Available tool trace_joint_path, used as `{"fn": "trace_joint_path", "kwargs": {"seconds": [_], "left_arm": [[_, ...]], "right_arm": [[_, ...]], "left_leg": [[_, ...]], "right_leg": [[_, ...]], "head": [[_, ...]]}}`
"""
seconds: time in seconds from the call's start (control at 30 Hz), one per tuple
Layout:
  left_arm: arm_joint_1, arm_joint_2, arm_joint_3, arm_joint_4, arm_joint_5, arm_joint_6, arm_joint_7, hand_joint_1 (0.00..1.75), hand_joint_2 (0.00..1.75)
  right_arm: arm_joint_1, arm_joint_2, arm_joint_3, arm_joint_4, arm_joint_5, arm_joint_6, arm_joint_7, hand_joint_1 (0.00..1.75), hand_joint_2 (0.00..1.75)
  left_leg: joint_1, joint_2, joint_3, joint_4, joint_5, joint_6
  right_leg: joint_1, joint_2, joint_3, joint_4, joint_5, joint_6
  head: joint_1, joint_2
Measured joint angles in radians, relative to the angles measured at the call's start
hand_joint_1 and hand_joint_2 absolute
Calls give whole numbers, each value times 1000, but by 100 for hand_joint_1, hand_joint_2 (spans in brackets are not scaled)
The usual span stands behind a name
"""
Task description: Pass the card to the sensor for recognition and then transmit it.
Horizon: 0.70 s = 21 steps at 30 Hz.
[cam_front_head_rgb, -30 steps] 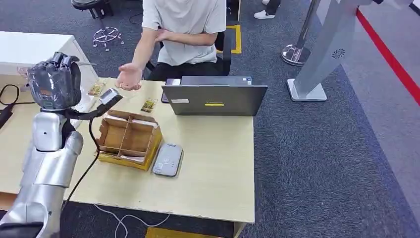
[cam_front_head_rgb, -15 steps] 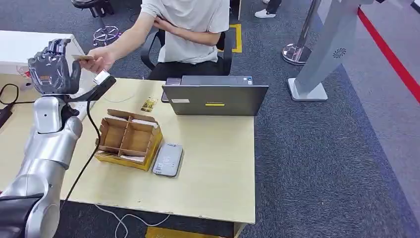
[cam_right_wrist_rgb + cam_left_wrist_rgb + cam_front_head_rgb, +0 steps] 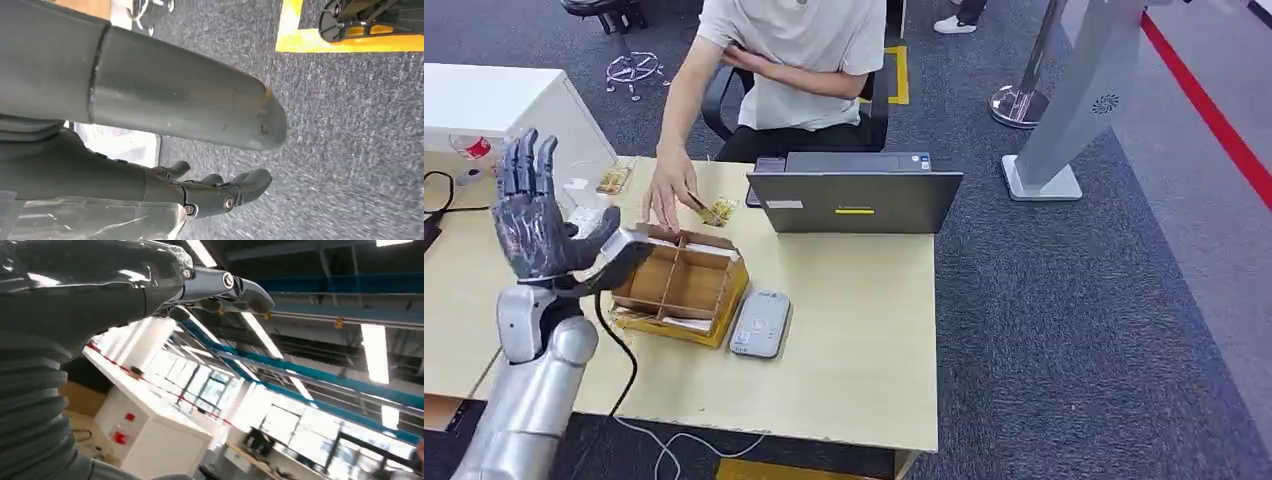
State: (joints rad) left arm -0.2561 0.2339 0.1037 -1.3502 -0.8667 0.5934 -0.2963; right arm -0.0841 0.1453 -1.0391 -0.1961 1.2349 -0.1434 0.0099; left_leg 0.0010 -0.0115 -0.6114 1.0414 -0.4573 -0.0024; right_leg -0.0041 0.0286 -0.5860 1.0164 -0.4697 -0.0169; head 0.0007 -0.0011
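Now card [image 3: 721,211] — small, yellowish, flat beside person's hand [image 3: 667,193].

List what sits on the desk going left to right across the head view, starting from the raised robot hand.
Left robot hand → cardboard divider box → grey card reader → laptop.

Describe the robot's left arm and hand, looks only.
The left arm is glossy silver with rounded segments. The left hand is dark grey with black fingers and a thick grey thumb, wrapped in clear plastic film. The left wrist view shows a grey ribbed cover behind it.
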Motion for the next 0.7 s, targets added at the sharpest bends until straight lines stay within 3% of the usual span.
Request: {"fn": "trace_joint_path", "kwargs": {"seconds": [0.07, 0.17, 0.23, 0.3, 0.4, 0.53, 0.63, 0.7], "left_arm": [[134, 14, 36, -132, 72, -27, -37, 0, 175], [300, 26, 172, -291, 228, -107, -110, 0, 175], [364, 26, 304, -356, 362, -227, -172, 0, 175], [391, 20, 478, -383, 480, -407, -226, 0, 175], [379, 16, 735, -377, 593, -626, -251, 0, 175], [305, 41, 1004, -254, 721, -750, -226, 0, 175], [252, 110, 1137, -58, 837, -731, -207, 0, 175], [224, 172, 1207, 133, 947, -698, -188, 0, 175]], "right_arm": [[5, 0, -14, 0, -11, -5, 0, 0, 0], [12, 0, -34, 0, -21, -13, -1, 0, 0], [15, 0, -44, 0, -30, -14, -2, 0, 0], [16, -1, -55, 0, -33, -12, -5, 0, 0], [18, -8, -61, 0, -26, -4, -2, 0, 0], [21, -22, -61, 0, -8, 8, 9, 0, 0], [20, -31, -61, -1, 2, 10, 16, 0, 0], [20, -36, -61, -1, 12, 11, 17, 0, 0]], "left_leg": [[0, 1, 0, 0, -3, -2], [0, 1, 1, 0, -5, -2], [1, -1, 1, 0, -5, -1], [1, -3, 1, -1, -5, -1], [1, -2, 1, -1, -5, -1], [1, -5, 1, -1, -5, -2], [2, -5, 3, -1, -5, -3], [2, -5, 3, -1, -5, -3]], "right_leg": [[0, 2, 0, 0, -1, 0], [0, 2, 0, 0, -5, 0], [1, 0, 0, 0, -8, 0], [1, -1, 1, 0, -8, 0], [1, -1, 1, 1, -8, -1], [1, -4, 2, 1, -8, -1], [1, -5, 3, 1, -8, -1], [1, -5, 3, 1, -9, -2]], "head": [[-2, 0], [-2, 0], [-2, 0], [-2, 0], [-2, 0], [-1, 0], [-3, 0], [-2, 0]]}}
